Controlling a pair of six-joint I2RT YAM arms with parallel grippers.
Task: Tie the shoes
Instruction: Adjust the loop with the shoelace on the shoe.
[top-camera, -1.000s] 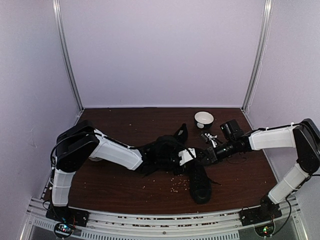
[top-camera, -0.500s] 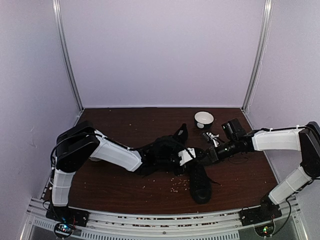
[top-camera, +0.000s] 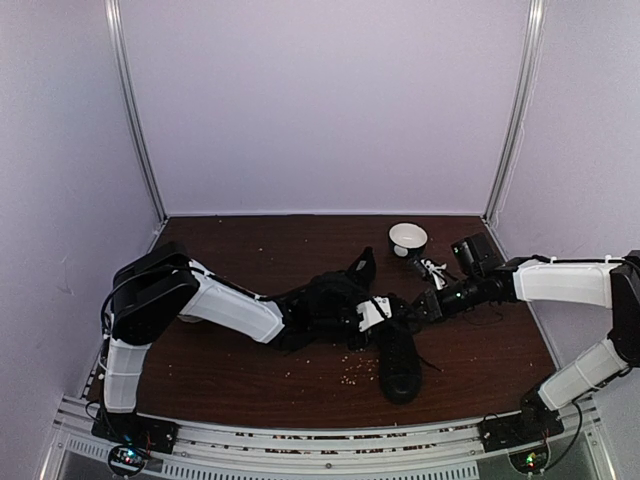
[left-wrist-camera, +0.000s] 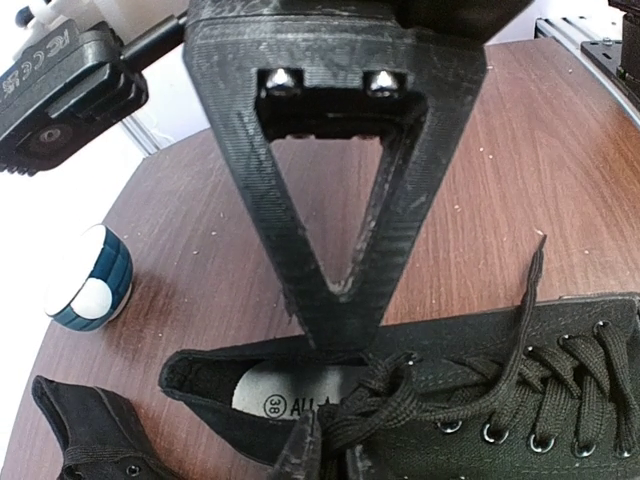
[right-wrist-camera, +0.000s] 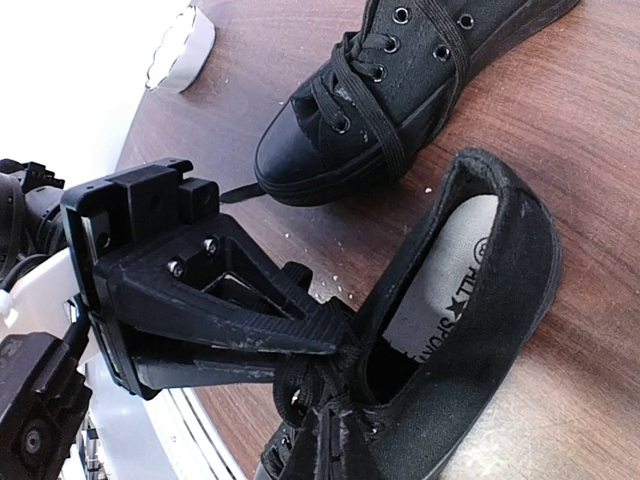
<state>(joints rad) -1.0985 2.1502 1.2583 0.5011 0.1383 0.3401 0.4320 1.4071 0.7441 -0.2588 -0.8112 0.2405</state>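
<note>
Left gripper (left-wrist-camera: 340, 332), tips almost pinched together, and right gripper (right-wrist-camera: 328, 445), fully closed, both sit from opposite sides at the top laces (left-wrist-camera: 400, 385) of the near shoe (top-camera: 400, 365), which lies mid-desk (top-camera: 250, 250), long axis running from them toward the near edge.

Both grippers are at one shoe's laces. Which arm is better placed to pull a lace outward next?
Probably right: the right gripper is shut on the laces at the shoe opening and can draw back. The left gripper, tips closed, rests at the lace crossing, better for anchoring.
</note>
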